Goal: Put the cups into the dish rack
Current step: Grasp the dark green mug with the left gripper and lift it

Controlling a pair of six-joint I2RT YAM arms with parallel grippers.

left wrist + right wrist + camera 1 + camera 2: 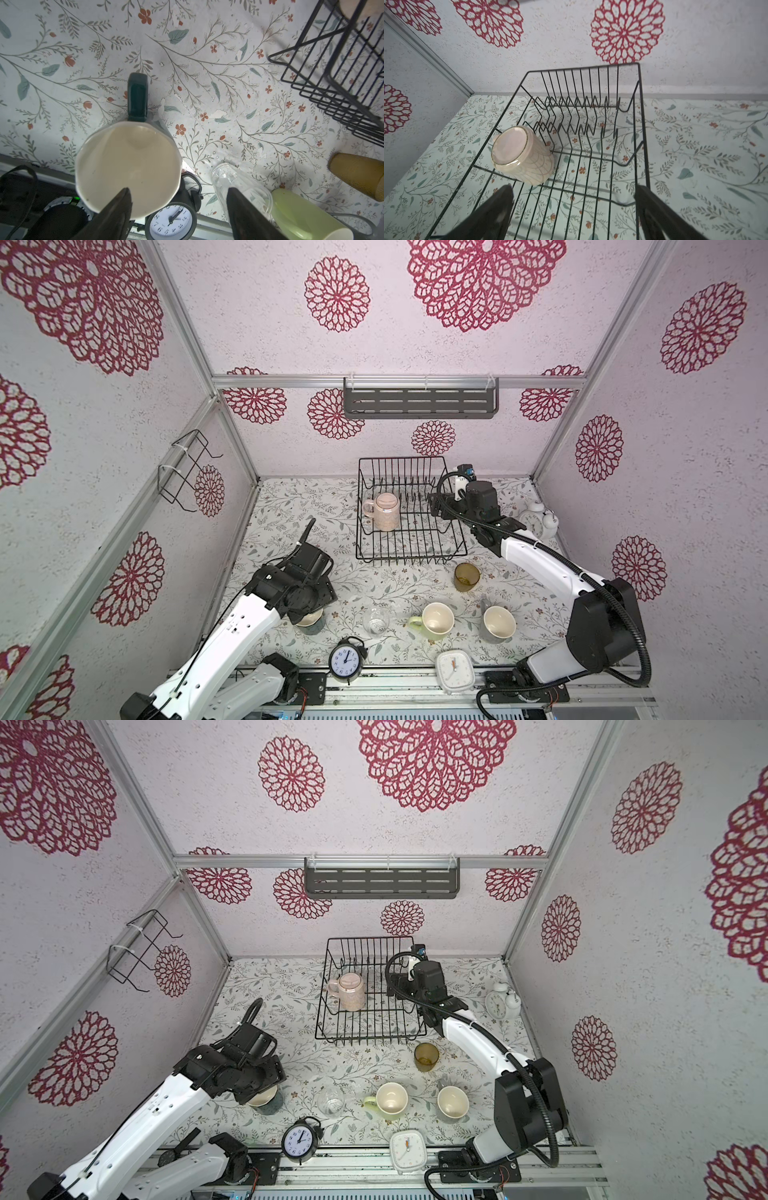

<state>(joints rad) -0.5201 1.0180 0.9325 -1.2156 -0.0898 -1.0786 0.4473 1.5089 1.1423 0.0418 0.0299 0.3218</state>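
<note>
Floral tabletop (291,506), medallion-papered walls (249,323). One pink mug (385,512) sat upturned in the dish rack (409,556), frame centre; five other cups (434,620) lower down. Three clocks (345,659). Left gripper (178,190) and right gripper (573,187) both gaped apart.

pink mug (386,512) inverted in blk rack (415,533)

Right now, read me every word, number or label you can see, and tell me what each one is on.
"1" to "12": hour numerals on the black alarm clock dial.
White square clock: dial markings too small to read.
White twin-bell clock: numerals too blurred to read.
No other words, brands or labels are legible.
</note>
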